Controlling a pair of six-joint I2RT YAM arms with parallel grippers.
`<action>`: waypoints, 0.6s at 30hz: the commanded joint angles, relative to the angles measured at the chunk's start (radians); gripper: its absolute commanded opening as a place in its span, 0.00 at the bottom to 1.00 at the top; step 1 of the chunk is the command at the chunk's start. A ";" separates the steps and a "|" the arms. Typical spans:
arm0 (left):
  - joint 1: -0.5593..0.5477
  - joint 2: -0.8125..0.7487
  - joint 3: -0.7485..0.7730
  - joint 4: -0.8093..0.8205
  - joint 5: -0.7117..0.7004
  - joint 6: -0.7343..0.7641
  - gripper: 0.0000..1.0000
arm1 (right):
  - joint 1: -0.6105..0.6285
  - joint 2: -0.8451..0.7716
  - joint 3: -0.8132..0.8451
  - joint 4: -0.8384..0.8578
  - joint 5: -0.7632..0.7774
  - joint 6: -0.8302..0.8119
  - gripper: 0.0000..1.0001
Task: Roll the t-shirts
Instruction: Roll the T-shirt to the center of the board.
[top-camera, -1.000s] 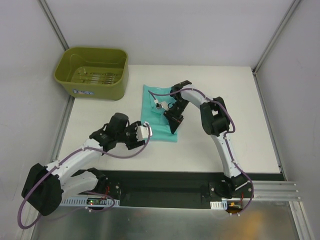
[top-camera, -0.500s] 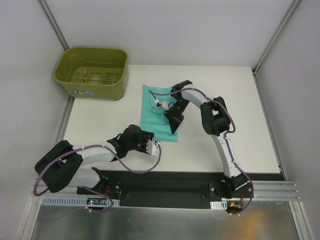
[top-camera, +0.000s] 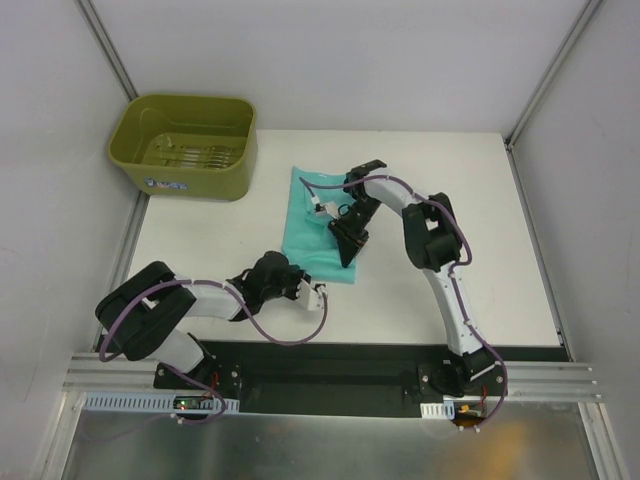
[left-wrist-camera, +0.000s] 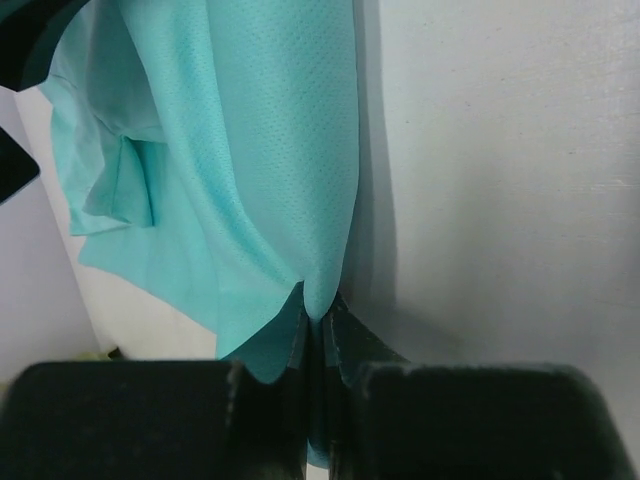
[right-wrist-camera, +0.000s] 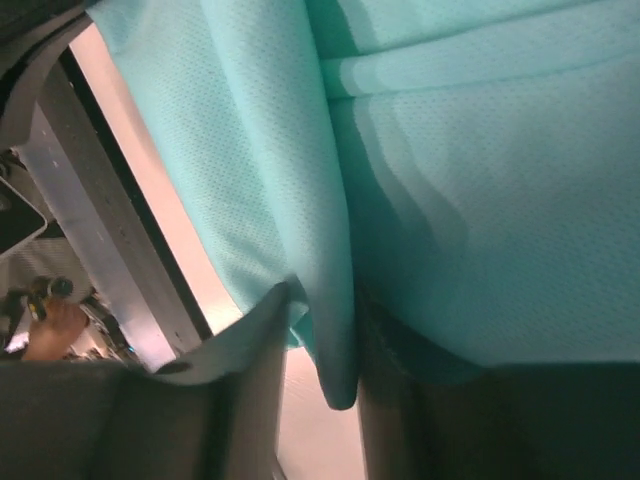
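The left gripper (left-wrist-camera: 318, 330) is clamped tight on the near edge of the t-shirt (top-camera: 305, 245), pinching a small pleat of teal cloth; the rest lies ahead of it in a folded strip on the table (top-camera: 500, 220). The right gripper (right-wrist-camera: 330, 340) sits at the strip's right edge, beyond and right of the left one, its fingers narrowly apart around a fold; whether they clamp it I cannot tell. A tub (top-camera: 200, 180) stands well beyond, to the left.

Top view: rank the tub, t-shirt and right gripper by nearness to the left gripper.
1. t-shirt, its near edge pinched by the left gripper.
2. right gripper, just beyond, on the shirt.
3. tub, far left corner.
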 joint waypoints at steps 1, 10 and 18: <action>0.004 -0.002 0.076 -0.236 0.028 -0.129 0.00 | -0.094 -0.173 -0.070 0.088 -0.012 0.059 0.54; 0.106 -0.005 0.291 -0.592 0.338 -0.302 0.00 | -0.083 -0.972 -0.985 1.108 0.241 -0.153 0.96; 0.211 0.044 0.458 -0.814 0.493 -0.348 0.00 | 0.062 -0.988 -1.102 1.168 0.238 -0.242 0.96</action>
